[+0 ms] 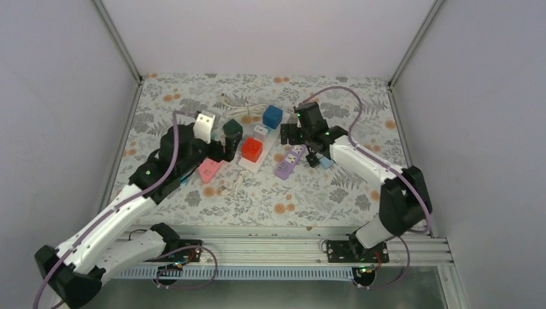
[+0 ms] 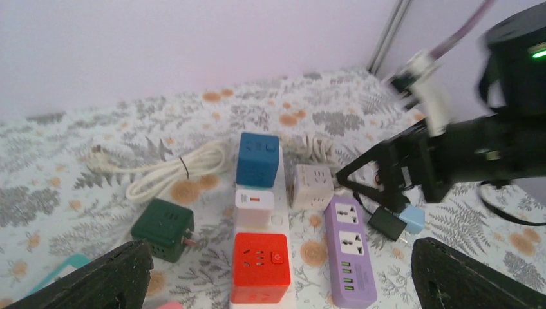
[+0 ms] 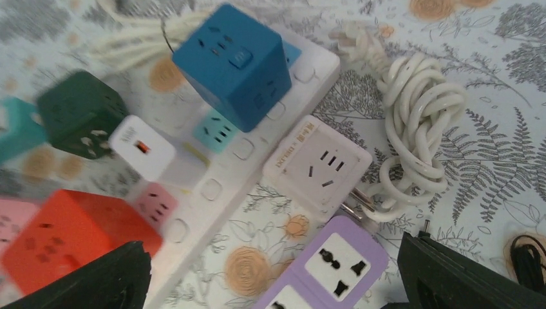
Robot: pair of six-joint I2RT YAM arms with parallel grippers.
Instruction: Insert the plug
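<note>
Black plug (image 2: 386,224) flat on the worktop (image 1: 302,193), toward the right edge, about midway between near and far edges; just beside a light-blue plug (image 2: 413,217) and the far end of a purple power strip (image 2: 349,248); free of both pairs of fingers. Right fingers (image 1: 297,136) spread wide, hovering over the purple strip's far end and a beige cube socket (image 2: 312,187); near the black plug, apart from it. Left fingers (image 1: 224,149) likewise spread, pinching nothing, toward the left edge, near a dark green cube (image 2: 162,226). Along the middle, a white power strip (image 2: 278,222) carrying a red cube (image 2: 261,267), a small white adapter (image 2: 254,206) and a blue cube (image 2: 257,158); toward the far edge, a coiled white cable (image 2: 174,174); a pink block (image 1: 209,170) just beside the left arm.
</note>
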